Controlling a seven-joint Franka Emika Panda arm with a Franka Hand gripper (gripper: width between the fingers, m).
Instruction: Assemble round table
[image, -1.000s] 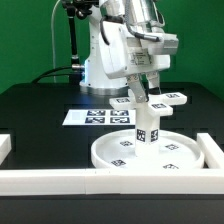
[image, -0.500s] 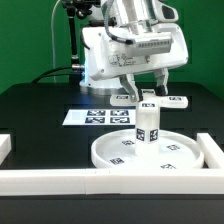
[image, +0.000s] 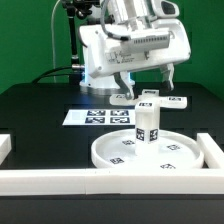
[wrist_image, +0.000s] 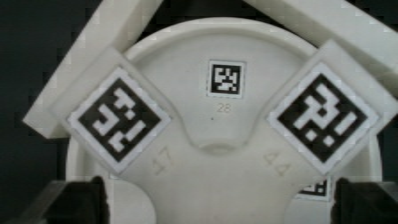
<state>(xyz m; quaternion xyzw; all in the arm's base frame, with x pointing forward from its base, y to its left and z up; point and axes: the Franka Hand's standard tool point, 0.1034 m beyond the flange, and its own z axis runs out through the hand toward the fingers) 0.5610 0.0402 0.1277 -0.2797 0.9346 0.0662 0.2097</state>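
Observation:
The large round disc (image: 150, 154) lies flat at the front of the table. The short cylinder leg (image: 147, 122) stands upright on its middle. The cross-shaped base (image: 163, 99) lies on top of the leg. My gripper (image: 144, 82) hangs above the leg, open and empty, with one finger on each side and clear of the leg's top. In the wrist view the cross-shaped base (wrist_image: 222, 60) with its square tags fills the picture. The dark fingertips (wrist_image: 80, 203) sit far apart at the corners, with the white centre of the cross-shaped base (wrist_image: 222, 195) between them.
White border rails run along the front (image: 50, 180) and the exterior view's right (image: 211, 150), close to the disc. The marker board (image: 95, 117) lies behind the disc towards the exterior view's left. The robot's base stands at the back.
My gripper was down around the cross-shaped base a second ago. It has let go and opened wider at about the same height. The leg stays standing on the disc.

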